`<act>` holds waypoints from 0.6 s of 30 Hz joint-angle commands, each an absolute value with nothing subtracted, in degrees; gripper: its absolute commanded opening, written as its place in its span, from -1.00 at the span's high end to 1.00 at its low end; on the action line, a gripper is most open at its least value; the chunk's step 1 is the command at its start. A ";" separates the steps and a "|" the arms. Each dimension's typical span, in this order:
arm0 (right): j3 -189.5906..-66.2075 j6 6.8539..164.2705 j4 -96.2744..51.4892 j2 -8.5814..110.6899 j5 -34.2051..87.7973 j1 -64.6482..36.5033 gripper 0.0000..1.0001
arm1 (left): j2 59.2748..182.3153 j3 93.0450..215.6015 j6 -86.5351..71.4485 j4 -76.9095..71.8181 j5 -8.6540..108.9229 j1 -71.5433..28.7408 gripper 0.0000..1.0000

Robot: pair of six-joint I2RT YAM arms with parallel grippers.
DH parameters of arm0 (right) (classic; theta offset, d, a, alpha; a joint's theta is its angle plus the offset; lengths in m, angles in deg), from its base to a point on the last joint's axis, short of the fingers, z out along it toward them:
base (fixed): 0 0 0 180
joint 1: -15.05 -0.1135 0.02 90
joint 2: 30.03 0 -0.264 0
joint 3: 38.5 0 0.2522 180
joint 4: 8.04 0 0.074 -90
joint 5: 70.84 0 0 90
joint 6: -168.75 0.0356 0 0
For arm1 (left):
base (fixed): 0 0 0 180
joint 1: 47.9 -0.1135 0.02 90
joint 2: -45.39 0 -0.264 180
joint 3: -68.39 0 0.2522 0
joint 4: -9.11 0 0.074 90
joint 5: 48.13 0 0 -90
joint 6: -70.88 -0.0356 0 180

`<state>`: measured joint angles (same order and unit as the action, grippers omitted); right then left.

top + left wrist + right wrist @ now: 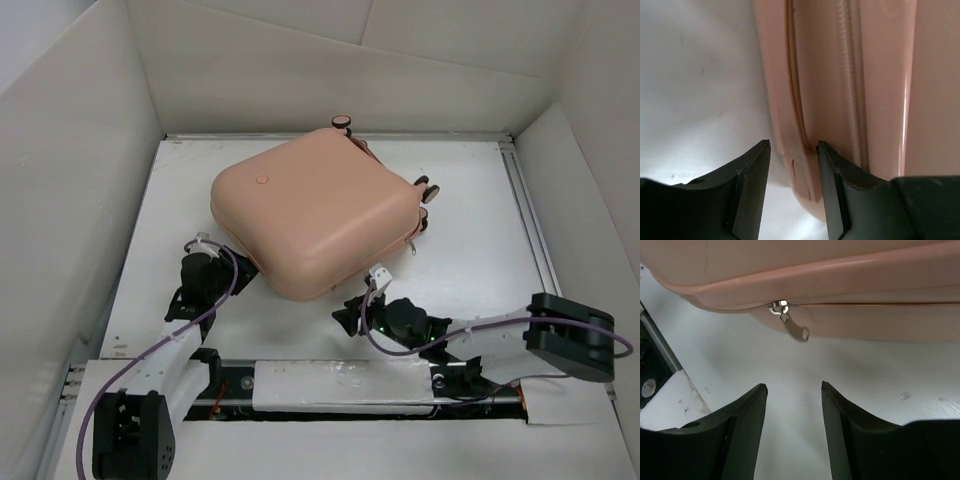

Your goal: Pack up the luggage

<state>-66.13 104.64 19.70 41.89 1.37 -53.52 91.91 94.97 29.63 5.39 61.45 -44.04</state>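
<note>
The luggage [315, 210] is a salmon-pink hard-shell suitcase. It lies flat with both shells together in the middle of the white table [470, 260], and its wheels [428, 192] point to the far right. My left gripper [238, 264] is at its near left corner. In the left wrist view the gripper [793, 145] is open, with the lower shell's rim [802, 165] between the fingers and the right finger touching the seam. My right gripper [348, 314] is open and empty just in front of the near edge [840, 270]. It [793, 385] faces a silver zipper pull [792, 326] that hangs from the seam.
White walls [70, 200] enclose the table on the left, back and right. A metal rail [530, 220] runs along the table's right side. The arms' mounting rail [340, 385] lies along the near edge.
</note>
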 commanded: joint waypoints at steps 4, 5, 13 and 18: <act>-70.71 103.88 35.88 47.23 -0.25 -56.21 -0.06 | 97.94 92.70 30.54 21.08 61.90 -44.03 0.24; -73.25 103.88 33.16 47.23 -4.18 -57.18 -0.06 | 99.25 92.70 30.54 21.80 61.91 -44.03 0.26; -77.93 99.94 22.07 45.38 -15.21 -59.30 -0.09 | 105.33 90.68 29.48 29.10 63.76 -44.03 0.60; -77.59 102.64 17.93 44.16 -15.21 -59.82 -0.03 | 106.12 90.15 29.48 31.56 64.90 -44.03 0.82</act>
